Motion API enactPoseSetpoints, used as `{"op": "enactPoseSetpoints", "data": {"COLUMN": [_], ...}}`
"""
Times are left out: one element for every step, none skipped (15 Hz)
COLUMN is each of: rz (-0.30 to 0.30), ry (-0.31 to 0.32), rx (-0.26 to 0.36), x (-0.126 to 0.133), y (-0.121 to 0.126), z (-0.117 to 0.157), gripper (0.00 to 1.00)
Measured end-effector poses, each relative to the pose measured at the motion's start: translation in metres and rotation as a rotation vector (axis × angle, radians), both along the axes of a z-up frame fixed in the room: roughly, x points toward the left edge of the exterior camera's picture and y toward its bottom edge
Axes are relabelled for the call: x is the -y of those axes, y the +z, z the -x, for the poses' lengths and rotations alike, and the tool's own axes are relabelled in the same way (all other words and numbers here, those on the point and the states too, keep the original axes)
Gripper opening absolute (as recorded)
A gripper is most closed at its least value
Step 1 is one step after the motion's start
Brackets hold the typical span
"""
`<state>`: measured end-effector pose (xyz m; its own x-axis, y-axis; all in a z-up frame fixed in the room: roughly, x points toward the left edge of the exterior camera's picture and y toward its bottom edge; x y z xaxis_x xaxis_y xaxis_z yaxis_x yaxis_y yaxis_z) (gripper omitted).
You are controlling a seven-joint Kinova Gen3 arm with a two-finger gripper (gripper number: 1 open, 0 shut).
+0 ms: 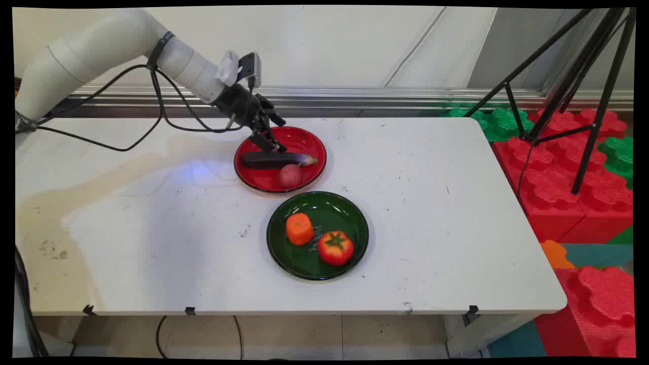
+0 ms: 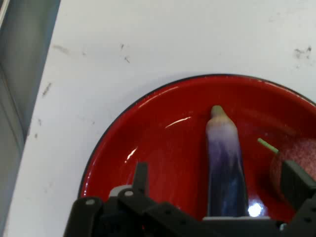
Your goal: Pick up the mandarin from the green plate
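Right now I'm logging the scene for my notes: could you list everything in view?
Red plate: one, far middle of table.
Eggplant: one, dark purple, lying on red plate.
Lychee: one, pinkish red, on red plate beside eggplant.
Green plate: one, dark, nearer than red plate.
Orange: one, on green plate.
Tomato: one, red, on green plate.
Table: one, white.
Tripod: one, black, right.
Foam blocks: several, red and green, right.
Hand: one, black, open, over eggplant.
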<state>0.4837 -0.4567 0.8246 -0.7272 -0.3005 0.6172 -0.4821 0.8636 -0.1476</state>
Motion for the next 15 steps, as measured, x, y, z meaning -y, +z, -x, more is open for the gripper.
{"op": "enactPoseSetpoints", "data": {"rz": [0.005, 0.009, 0.013, 0.018, 0.022, 0.024, 0.027, 0.029, 0.030, 0.031, 0.032, 0.032, 0.033, 0.033, 0.034], "ry": [0.000, 0.002, 0.000, -0.001, -0.003, -0.003, -0.004, -0.004, -0.003, -0.001, -0.001, -0.002, -0.002, -0.002, -0.002], "rx": [-0.003, -0.007, -0.011, -0.015, -0.020, -0.023, -0.029, -0.033, -0.042, -0.053, -0.063, -0.072, -0.081, -0.091, -0.098], "x": [-0.001, -0.003, -0.006, -0.010, -0.014, -0.017, -0.021, -0.024, -0.029, -0.035, -0.042, -0.047, -0.054, -0.061, -0.067], "y": [0.003, 0.007, 0.012, 0.016, 0.022, 0.025, 0.030, 0.034, 0.039, 0.046, 0.052, 0.057, 0.064, 0.070, 0.075], "z": [-0.002, -0.005, -0.008, -0.012, -0.016, -0.019, -0.022, -0.025, -0.029, -0.033, -0.038, -0.041, -0.046, -0.050, -0.053], "gripper": [1.00, 1.00, 1.00, 1.00, 1.00, 1.00, 1.00, 1.00, 1.00, 1.00, 1.00, 1.00, 1.00, 1.00, 1.00]}}
